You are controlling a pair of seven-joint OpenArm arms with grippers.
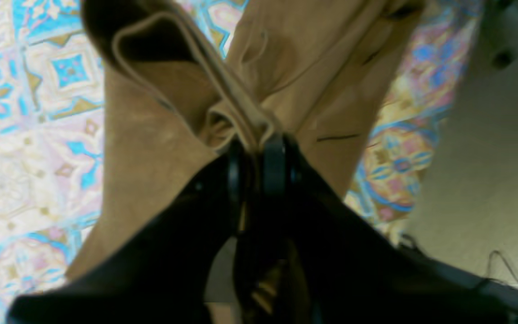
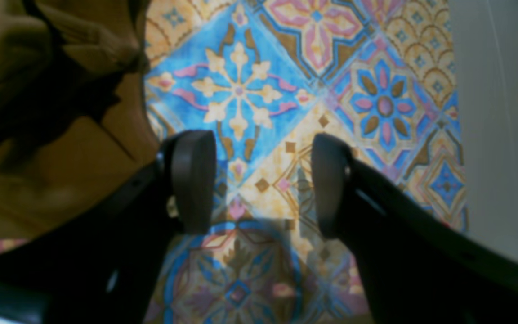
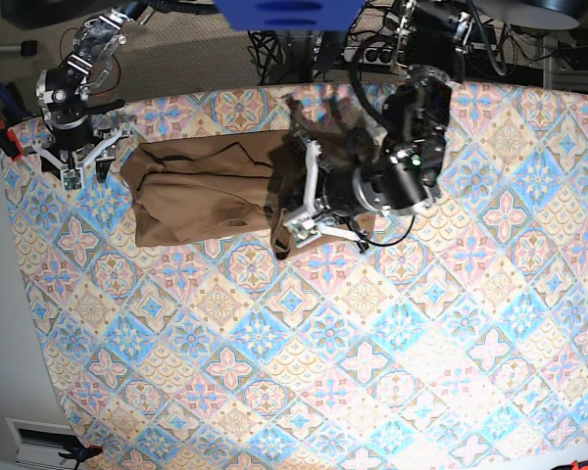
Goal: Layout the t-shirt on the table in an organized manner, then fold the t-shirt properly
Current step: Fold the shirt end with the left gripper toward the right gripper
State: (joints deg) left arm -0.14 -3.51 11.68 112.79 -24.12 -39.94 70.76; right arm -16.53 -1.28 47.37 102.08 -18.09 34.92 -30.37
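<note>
**A:** T-shirt (image 3: 201, 191), the wrinkled tan-brown cloth one, lies bunched along the far side of your pastel diamond-tiled worktop (image 3: 353, 362), nowhere near flat. You're in the laying-out step.

**B:** And my end effectors?

**A:** Your left end effector (image 1: 255, 146) is clamped on a gathered fold of the t-shirt's hemmed edge, at the garment's end that sits nearer the worktop's middle. Your right end effector (image 2: 259, 184) hangs with its pads spread wide and nothing between them, just beside the t-shirt's opposite end, over bare tile.

**B:** What next?

**A:** I'd judge you need that free one to take hold of the nearby end, then draw the two apart so the cloth spreads smooth before any folding.
</note>
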